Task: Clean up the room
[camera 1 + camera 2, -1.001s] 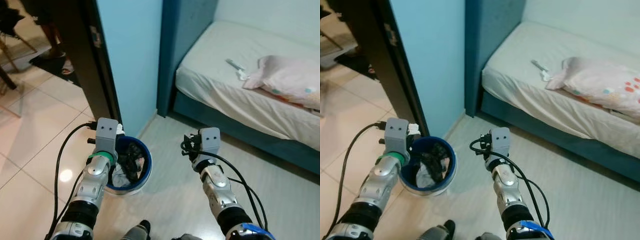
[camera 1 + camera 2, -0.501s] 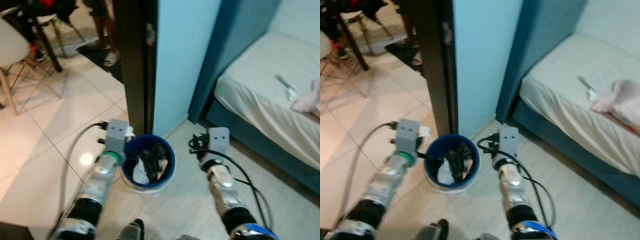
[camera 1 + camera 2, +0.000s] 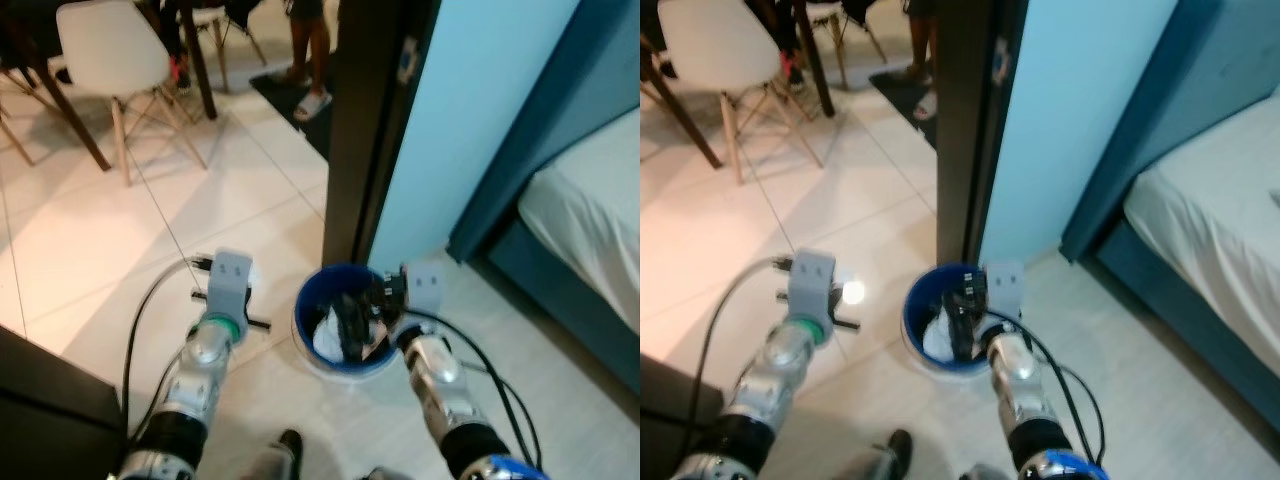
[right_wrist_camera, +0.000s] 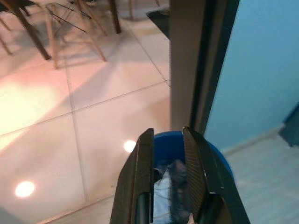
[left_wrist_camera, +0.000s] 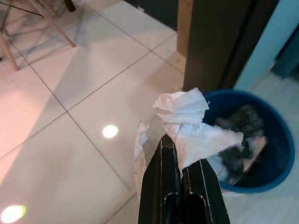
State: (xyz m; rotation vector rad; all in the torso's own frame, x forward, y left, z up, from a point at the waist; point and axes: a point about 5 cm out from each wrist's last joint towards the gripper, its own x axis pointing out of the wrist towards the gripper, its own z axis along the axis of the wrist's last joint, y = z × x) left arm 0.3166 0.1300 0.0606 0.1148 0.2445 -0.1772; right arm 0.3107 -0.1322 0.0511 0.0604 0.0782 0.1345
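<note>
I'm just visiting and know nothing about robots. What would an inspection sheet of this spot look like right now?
Surface: pale tiled floor, with light spots reflected on it.
Job's things: blue bin by the dark door frame, holding dark and white scraps; crumpled white tissue pinched in the left gripper, beside the bin rather than over it.
Clutter: nothing seen loose on the floor.
Grippers: left shut on the tissue; right gripper open, poised over the bin.
Cables: black leads loop along both forearms.
Surroundings: white chair, a person's legs beyond the doorway, bed on the right.
</note>
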